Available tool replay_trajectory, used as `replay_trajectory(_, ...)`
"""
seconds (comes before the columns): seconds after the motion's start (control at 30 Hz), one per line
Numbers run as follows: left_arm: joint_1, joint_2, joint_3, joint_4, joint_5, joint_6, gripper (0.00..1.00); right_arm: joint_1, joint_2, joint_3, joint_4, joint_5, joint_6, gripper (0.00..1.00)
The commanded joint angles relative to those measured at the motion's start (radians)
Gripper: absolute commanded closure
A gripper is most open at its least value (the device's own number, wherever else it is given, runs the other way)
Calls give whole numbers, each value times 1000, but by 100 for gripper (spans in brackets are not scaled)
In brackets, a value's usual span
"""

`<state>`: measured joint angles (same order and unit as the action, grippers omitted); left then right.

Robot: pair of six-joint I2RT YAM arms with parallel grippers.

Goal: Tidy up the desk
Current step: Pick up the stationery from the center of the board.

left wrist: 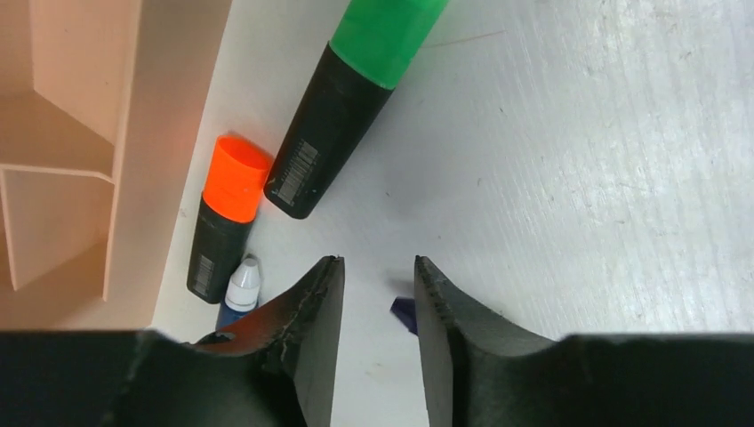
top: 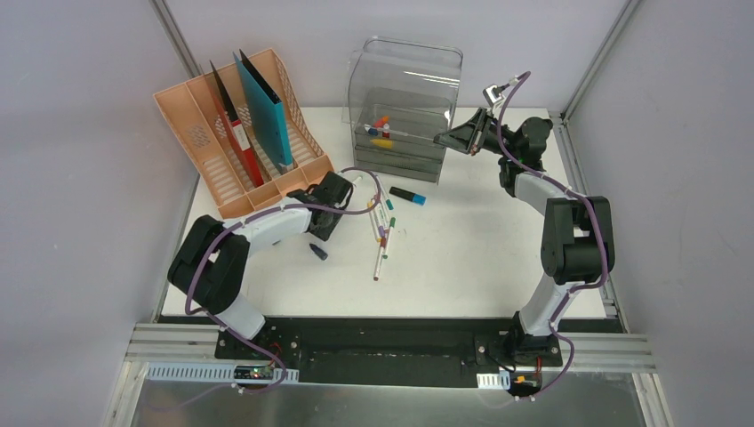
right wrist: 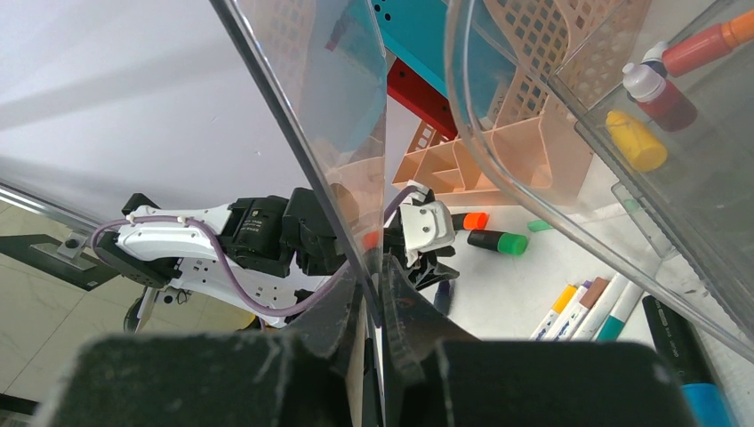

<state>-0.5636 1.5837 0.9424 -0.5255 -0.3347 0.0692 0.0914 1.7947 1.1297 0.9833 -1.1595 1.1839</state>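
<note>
Your right gripper (right wrist: 373, 289) pinches the clear grey plastic drawer box (top: 405, 89) by its wall, far edge of the white desk (top: 480, 240), likely steadying it. Left gripper (left wrist: 378, 267) spread over a small dark-blue cap (left wrist: 405, 313).

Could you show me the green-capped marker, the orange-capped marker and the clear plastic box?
green-capped marker (left wrist: 331, 133): left wrist view, on its black barrel.
orange-capped marker (left wrist: 236, 178): left wrist view, on its orange cap.
clear plastic box (top: 405, 84): top external view, on its upper front wall.

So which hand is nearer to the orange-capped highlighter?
Left. The left hand is just beside the orange-capped highlighter, by the peach rack; the right hand is far across the desk, at the clear box.
</note>
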Motion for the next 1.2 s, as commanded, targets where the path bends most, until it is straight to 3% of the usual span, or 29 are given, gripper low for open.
replay_trajectory(0.0,-5,-18,33,-79,26,-66,62,8,0,25,-8,-31,34,95)
replay_trajectory(0.3,-5,-177,-12,-64,241,-225,55,8,0,27,-6,-33,36,95)
replay_trajectory(0.57,-4,-278,-131,16,285,-325,51,8,-6,27,-6,-35,37,95)
replay_trajectory(0.73,-4,-369,-206,34,198,-415,34,8,-7,25,-7,-32,36,95)
replay_trajectory(0.9,-2,-507,-308,116,195,-431,4,8,-6,25,-7,-32,37,95)
replay_trajectory(1.03,2,-584,-384,221,289,-375,1,8,-5,25,-7,-31,37,95)
replay_trajectory(1.17,8,-537,-372,230,305,-368,3,8,-4,25,-7,-31,37,95)
